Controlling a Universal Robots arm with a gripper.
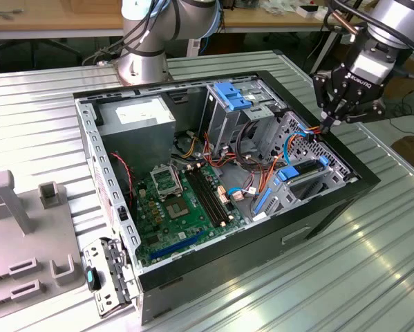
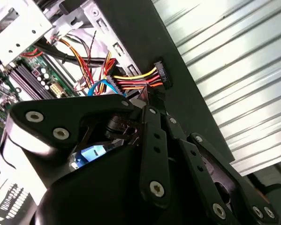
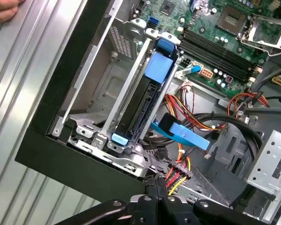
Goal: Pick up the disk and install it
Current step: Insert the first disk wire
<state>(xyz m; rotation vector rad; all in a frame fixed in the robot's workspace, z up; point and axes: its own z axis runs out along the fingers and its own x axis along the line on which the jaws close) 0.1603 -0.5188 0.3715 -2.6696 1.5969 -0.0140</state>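
The disk (image 1: 305,170), dark with bright blue carrier ends, lies in the drive bay along the case wall on the exterior view's right. In the first wrist view the disk (image 3: 139,105) sits between the bay's metal rails. My gripper (image 1: 329,123) hangs over that same wall, a little past the disk's far end. Its fingers (image 3: 154,183) are shut, with their tips together beside a black power connector (image 3: 179,169) on red, yellow and black wires. In the second wrist view the gripper (image 2: 147,97) touches that wire bundle just short of the connector (image 2: 162,75).
The open computer case (image 1: 193,266) lies on a ribbed metal table (image 1: 345,277). Inside are the motherboard (image 1: 172,207), a power supply (image 1: 137,117) and a cage with a light-blue latch (image 1: 231,93). A grey fixture (image 1: 27,235) stands at the exterior view's left. A fingertip (image 3: 2,10) rests on the table.
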